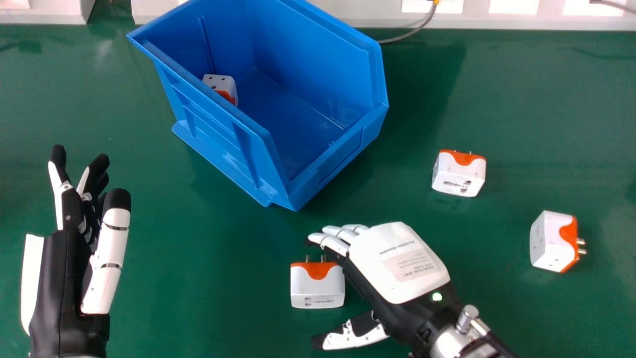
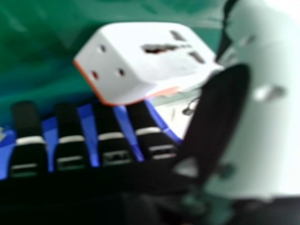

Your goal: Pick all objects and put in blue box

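My right hand (image 1: 397,263) is over the table's near middle, open, its fingers beyond a white and orange adapter (image 1: 317,291) and its thumb on the near side. The right hand view has that adapter (image 2: 154,56) between the fingers and thumb of my right hand (image 2: 112,140), not gripped. Two more adapters rest at the right, one (image 1: 458,174) with its orange side away, another (image 1: 552,242) with pins pointing right. Inside the blue box (image 1: 218,134) lies one adapter (image 1: 221,85) by the left wall. My left hand (image 1: 74,238) stays open at the left.
The green table (image 1: 208,278) extends around the box and both hands. White frames (image 1: 367,15) line its far edge, with a grey cable (image 1: 412,32) reaching down behind the box's right side.
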`<control>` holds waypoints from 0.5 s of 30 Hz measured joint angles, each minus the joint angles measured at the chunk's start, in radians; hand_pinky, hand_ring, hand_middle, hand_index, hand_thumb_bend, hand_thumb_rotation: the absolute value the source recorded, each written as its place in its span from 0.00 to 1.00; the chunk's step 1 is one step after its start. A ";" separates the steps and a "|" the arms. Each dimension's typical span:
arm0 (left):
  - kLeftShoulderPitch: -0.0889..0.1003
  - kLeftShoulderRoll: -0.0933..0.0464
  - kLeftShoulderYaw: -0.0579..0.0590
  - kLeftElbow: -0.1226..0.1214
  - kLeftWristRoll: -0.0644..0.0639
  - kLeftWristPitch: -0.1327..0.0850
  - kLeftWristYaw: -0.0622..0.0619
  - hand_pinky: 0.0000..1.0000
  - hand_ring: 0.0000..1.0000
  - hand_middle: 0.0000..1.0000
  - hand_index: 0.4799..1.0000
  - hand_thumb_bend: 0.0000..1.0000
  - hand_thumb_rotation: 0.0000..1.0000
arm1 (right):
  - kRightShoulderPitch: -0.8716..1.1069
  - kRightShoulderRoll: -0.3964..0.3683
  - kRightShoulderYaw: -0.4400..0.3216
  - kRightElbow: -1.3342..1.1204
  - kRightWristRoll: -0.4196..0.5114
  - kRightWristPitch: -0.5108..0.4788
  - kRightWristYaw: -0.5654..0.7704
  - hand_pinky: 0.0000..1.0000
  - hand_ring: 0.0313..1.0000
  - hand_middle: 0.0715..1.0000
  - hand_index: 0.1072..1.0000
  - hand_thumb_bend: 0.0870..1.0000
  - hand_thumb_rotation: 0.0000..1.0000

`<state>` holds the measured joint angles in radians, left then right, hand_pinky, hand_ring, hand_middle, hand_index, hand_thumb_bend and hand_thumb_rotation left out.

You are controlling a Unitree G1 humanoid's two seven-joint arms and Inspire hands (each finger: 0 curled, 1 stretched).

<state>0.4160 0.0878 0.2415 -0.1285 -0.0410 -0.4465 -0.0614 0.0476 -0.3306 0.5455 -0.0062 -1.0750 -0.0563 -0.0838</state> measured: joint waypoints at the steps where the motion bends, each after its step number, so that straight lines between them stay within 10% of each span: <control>1: 0.000 0.000 0.000 0.000 0.000 0.000 0.000 0.96 0.97 0.96 0.92 0.41 0.83 | -0.006 0.001 0.003 0.004 -0.001 0.004 0.007 0.72 0.82 0.83 0.80 0.48 0.45; 15: -0.008 0.000 0.000 -0.001 0.001 0.002 0.002 0.95 0.96 0.96 0.91 0.43 0.83 | -0.076 0.011 0.042 0.056 -0.005 0.050 0.032 0.62 0.69 0.70 0.68 0.39 0.43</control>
<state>0.4079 0.0881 0.2411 -0.1299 -0.0403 -0.4442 -0.0598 -0.0286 -0.3199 0.5871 0.0493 -1.0797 -0.0063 -0.0514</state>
